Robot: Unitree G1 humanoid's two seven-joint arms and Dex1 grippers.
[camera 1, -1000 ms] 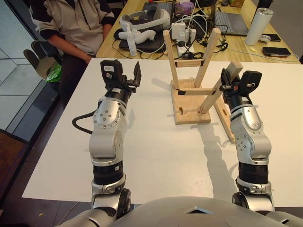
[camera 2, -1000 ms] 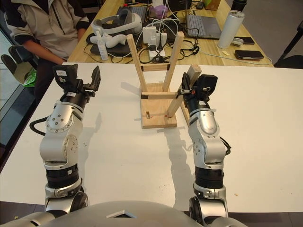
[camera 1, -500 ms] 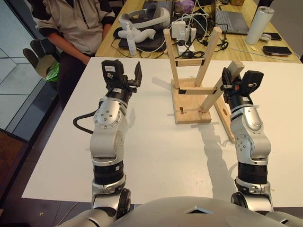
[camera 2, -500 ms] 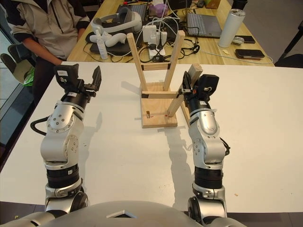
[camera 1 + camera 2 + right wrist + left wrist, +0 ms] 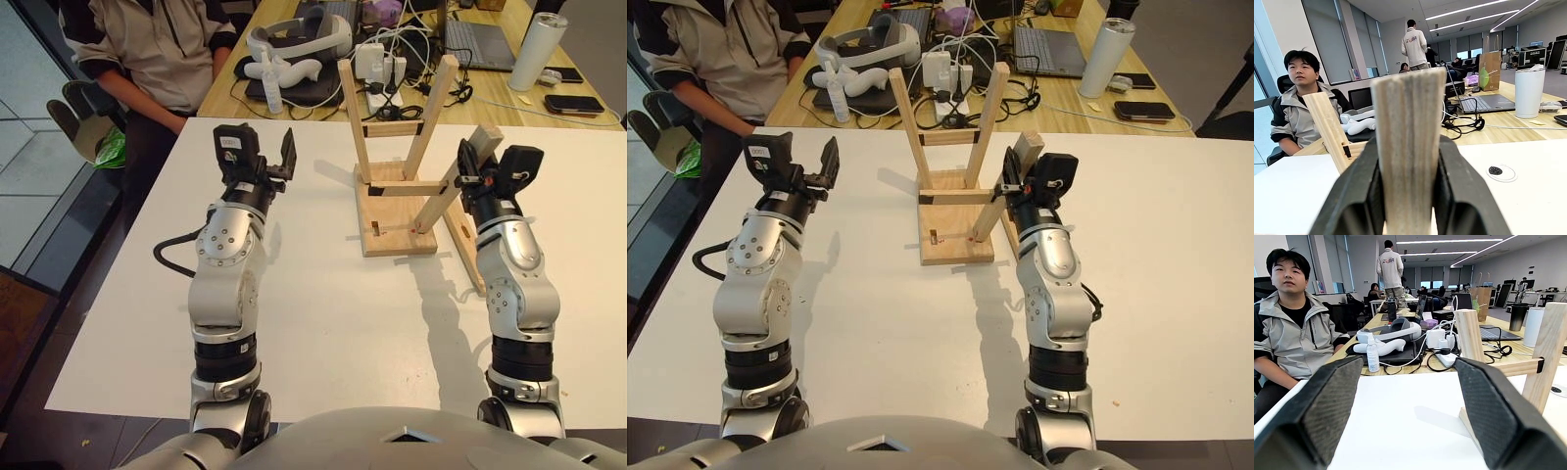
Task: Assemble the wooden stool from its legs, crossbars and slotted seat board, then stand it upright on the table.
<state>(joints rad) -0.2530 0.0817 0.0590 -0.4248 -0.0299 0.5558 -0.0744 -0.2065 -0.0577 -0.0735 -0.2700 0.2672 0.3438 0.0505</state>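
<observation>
Clamping the right gripper (image 5: 1409,196) on the upper end of a tilted leg (image 5: 436,201), we are holding its lower end against the slotted seat board (image 5: 397,243). The board is lying flat on the table (image 5: 323,323), with two far legs (image 5: 355,117) and a crossbar (image 5: 392,130) standing up from its far side. The left gripper (image 5: 1409,396) is hanging spread apart and empty, left of the stool. We are judging the wood stiff, light and not slippery, and guessing the joints may be loose. So we are favouring a hold high on a leg, far from the board.
</observation>
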